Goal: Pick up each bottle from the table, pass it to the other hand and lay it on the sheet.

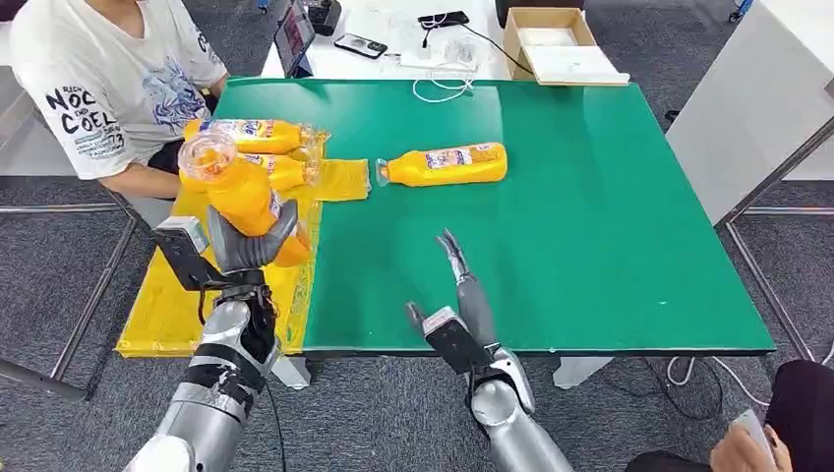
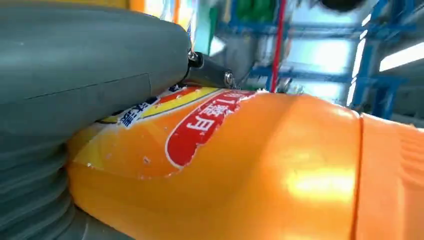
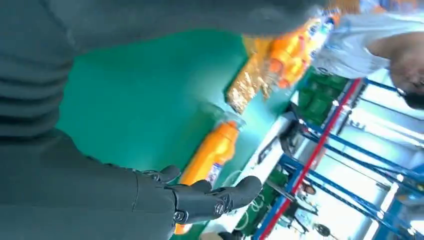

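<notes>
Overhead, the left hand (image 1: 248, 244) gripped an orange bottle (image 1: 239, 193), its fingers (image 1: 283, 224) wrapped round the lower body and the wide clear cap tilted up toward the camera. That held bottle hung above the yellow sheet (image 1: 172, 305), which draped over the tabletop's (image 1: 590, 246) edge at about 9 o'clock. In the left wrist view the bottle (image 2: 250, 170) lay pressed under the grey thumb (image 2: 90, 70), its red and yellow label showing.

Two more bottles lay on their sides on the sheet toward 10 o'clock: a far bottle (image 1: 251, 134) and a nearer bottle (image 1: 285, 171), side by side and partly hidden behind the held one. A fourth bottle (image 1: 445, 164) lay on its side on the bare green surface near the centre, its cap pointing toward the sheet at 9 o'clock, just beside a corner of the sheet.

The right hand (image 1: 460, 285) hovered over the tabletop's near edge around 6 o'clock, fingers (image 1: 452, 251) straight and loosened, holding nothing. The right wrist view showed the dark fingers (image 3: 215, 197) spread, with the lying bottle (image 3: 210, 155) beyond them.

A person in a white printed shirt (image 1: 108, 79) sat at 10 o'clock. A cardboard box (image 1: 556, 39) and a phone (image 1: 360, 45) rested on a white table beyond, at 12 o'clock.
</notes>
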Motion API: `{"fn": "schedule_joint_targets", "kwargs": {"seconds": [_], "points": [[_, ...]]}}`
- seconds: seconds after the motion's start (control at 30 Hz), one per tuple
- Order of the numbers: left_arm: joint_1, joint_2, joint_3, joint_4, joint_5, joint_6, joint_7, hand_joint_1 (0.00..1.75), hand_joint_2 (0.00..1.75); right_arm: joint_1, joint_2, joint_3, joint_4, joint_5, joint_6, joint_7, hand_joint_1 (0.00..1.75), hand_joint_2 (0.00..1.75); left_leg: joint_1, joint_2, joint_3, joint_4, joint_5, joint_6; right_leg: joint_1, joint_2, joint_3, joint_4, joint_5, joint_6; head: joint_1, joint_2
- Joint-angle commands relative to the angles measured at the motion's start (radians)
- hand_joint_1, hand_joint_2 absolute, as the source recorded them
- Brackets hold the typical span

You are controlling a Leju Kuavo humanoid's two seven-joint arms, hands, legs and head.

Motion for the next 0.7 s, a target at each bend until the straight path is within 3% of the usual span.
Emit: {"fn": "schedule_joint_targets", "kwargs": {"seconds": [0.03,0.13,0.23,0.37,0.5,0.7], "points": [[-0.129,0.076,0.045,0.204,-0.192,0.213,-0.008,1.75,1.75,0.001,-0.016,-0.018,-0.089,-0.015,-0.031,-0.027,0.0,0.0,0.0,0.001,0.005,0.0,-0.002,0.001,0.001,0.0,0.004,0.0,-0.002,-0.002,0.0,0.0],[-0.218,0.128,-0.026,0.445,-0.44,0.397,0.014,1.75,1.75,0.017,0.004,-0.005,-0.179,-0.023,-0.142,-0.103,0.0,0.0,0.0,0.0,0.003,-0.001,-0.001,0.0,0.0,-0.002,0.003,0.0,-0.001,-0.002,0.0,0.0],[-0.199,0.132,0.131,0.44,-0.928,0.41,0.13,1.75,1.75,0.01,0.005,0.032,-0.217,-0.041,-0.187,-0.103,0.0,0.0,-0.001,0.001,0.004,0.0,-0.001,0.0,0.0,0.0,0.003,0.001,-0.001,-0.002,0.0,0.0],[-0.199,0.132,0.131,0.44,-0.928,0.41,0.13,1.75,1.75,0.01,0.005,0.032,-0.217,-0.041,-0.187,-0.103,0.0,0.0,0.0,0.002,0.003,0.0,-0.001,0.001,0.0,0.001,0.002,0.0,-0.001,-0.001,0.0,0.0],[-0.217,0.186,0.069,0.522,-1.372,0.41,0.312,1.75,1.75,-0.001,-0.02,0.08,-0.256,-0.106,-0.233,-0.103,0.0,0.0,0.0,0.003,0.004,0.0,-0.002,0.001,0.001,0.001,0.003,0.0,-0.001,-0.002,0.0,0.0],[-0.281,0.234,-0.013,0.715,-1.518,0.381,0.357,1.75,1.75,-0.028,-0.028,0.105,-0.251,-0.155,-0.235,-0.103,0.0,0.0,0.0,0.002,0.005,0.0,-0.002,0.001,0.001,0.001,0.004,0.001,-0.002,-0.002,0.0,0.0]]}}
